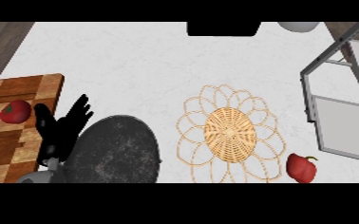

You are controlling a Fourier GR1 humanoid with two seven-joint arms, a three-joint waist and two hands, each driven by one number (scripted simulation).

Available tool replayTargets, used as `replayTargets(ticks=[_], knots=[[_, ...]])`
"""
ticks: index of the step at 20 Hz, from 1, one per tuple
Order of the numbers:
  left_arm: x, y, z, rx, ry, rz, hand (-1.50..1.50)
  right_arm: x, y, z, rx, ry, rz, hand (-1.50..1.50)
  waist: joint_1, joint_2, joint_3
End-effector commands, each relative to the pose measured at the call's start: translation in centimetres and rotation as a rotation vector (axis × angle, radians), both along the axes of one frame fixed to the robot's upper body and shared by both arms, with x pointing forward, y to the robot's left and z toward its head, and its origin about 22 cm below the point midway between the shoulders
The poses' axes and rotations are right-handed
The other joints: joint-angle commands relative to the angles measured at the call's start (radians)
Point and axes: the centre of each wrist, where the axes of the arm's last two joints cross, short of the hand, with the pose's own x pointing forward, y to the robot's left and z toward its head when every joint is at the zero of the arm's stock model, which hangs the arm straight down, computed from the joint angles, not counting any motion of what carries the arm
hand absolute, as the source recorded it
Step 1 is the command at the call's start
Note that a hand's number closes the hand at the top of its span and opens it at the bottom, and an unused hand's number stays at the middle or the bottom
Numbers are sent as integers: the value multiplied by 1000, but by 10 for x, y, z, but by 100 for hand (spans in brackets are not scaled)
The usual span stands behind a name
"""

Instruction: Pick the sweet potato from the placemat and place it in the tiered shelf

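The woven placemat point(229, 134) lay on the white counter point(133, 57), a round wicker disc ringed by looping petal-shaped wire, and it carried nothing: no sweet potato showed on it or anywhere else in the head view, so where that vegetable was could not be told. Just off the placemat's lower right edge sat a red bell pepper point(302, 167) with a green stem, near the petals but apart from them. To the right of the placemat stood the tiered shelf point(335, 99), a grey metal frame with pale panels, cut off by the view's right edge.

To the left of the placemat lay a dark round pan point(116, 149) (speckled grey inside), its rim close beside the outermost loops. Further left from the placemat, past the pan, the left hand point(64, 126) showed with its black fingers straight and spread apart, pointing up the view and holding nothing; its grey forearm came in low at the corner. Beyond that hand, furthest left from the placemat, was a wooden cutting board point(32, 88) with a red tomato point(15, 111) resting on it.

Well above the placemat, at the counter's far edge, sat a black rectangular object point(223, 28) and, to its right, a pale rounded one point(300, 26). The right hand did not show.
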Motion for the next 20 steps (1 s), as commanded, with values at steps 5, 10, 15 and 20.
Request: replayTargets(ticks=[5,10,15,20], knots=[[12,0,-5,3,24,13,0,-6,-21,12,307,-123,29,-150,-6,4,-3],[5,1,0,-2,29,13,0,-22,-35,16,448,-229,-32,-150,-9,1,-2],[7,9,1,2,29,18,0,-57,-63,41,402,-323,-208,-150,-14,2,-2],[-2,-4,-4,-12,15,-22,0,-87,-103,49,514,-383,-371,-150,3,8,-1]])
